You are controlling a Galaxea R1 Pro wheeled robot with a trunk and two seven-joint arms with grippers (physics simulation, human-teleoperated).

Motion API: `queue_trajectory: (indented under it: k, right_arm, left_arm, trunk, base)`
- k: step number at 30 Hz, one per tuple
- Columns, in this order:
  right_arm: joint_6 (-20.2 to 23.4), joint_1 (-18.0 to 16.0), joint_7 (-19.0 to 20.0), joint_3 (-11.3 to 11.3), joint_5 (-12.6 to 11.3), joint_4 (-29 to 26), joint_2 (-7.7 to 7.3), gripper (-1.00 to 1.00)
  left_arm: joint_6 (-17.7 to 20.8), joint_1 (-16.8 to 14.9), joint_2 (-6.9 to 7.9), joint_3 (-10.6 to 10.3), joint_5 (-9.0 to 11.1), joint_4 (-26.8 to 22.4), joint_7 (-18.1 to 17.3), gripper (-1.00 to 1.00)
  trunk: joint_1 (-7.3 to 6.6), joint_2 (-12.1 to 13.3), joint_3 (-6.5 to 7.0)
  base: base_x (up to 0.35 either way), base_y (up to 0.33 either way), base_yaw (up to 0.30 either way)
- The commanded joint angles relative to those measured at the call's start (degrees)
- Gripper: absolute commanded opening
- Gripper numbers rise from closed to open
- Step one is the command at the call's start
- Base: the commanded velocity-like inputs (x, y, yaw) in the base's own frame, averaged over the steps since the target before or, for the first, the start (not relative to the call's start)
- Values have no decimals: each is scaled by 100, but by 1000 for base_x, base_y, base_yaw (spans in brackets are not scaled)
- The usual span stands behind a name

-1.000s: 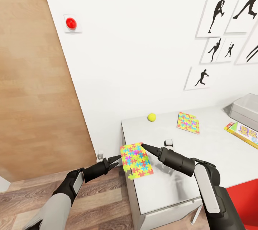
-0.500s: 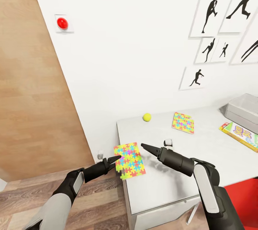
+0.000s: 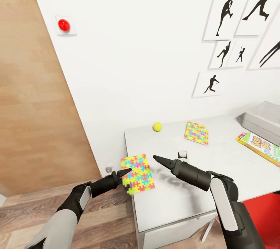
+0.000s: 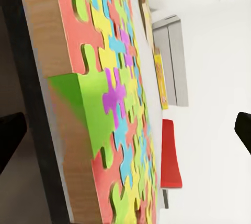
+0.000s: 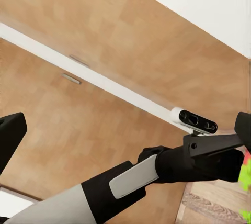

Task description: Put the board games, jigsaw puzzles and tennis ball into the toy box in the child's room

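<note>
Near puzzle (image 3: 137, 174) overhangs table's left edge; left gripper (image 3: 125, 172) at its edge, fingers apart, nothing pinched. Left wrist view adds puzzle's wood-coloured side. Right gripper (image 3: 157, 158) above table, fingers apart, empty.

Red round button (image 3: 64, 25) on a white wall plate, upper left of head frame. Wood-grain door panel (image 3: 35, 97) fills the left edge. Black silhouette pictures (image 3: 233, 20) upper right on the white wall. Red block (image 3: 264, 210) at lower right corner. Wood-plank floor (image 3: 109, 222) bottom left.
</note>
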Motion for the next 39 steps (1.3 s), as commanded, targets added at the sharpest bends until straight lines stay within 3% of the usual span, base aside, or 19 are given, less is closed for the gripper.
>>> queue_trajectory:
  k: [1, 16, 17, 31, 39]
  right_arm:
    - [23, -4, 38, -12, 27, 1, 5, 100]
    - [24, -4, -35, -12, 19, 1, 5, 100]
    - [22, -4, -37, -12, 19, 1, 5, 100]
    - [18, -4, -41, -12, 24, 1, 11, 100]
    - [18, -4, -41, -12, 27, 1, 13, 100]
  left_arm:
    - [51, -4, -8, 48, -59, -10, -36, 100]
    - [30, 0, -7, 48, -52, -10, -36, 100]
    - [30, 0, -7, 50, -52, -10, -36, -100]
    - [20, 9, -7, 48, -52, -10, -45, -100]
    - [21, 9, -7, 48, -60, -10, -52, -100]
  trunk:
    - [0, -4, -6]
    - [0, -4, -6]
    - [0, -4, -6]
    - [0, -4, -6]
    - [-176, 317, 138]
  base:
    - [0, -210, 0]
    - [0, -29, 0]
    - [0, 0, 0]
    - [0, 0, 0]
    - [0, 0, 0]
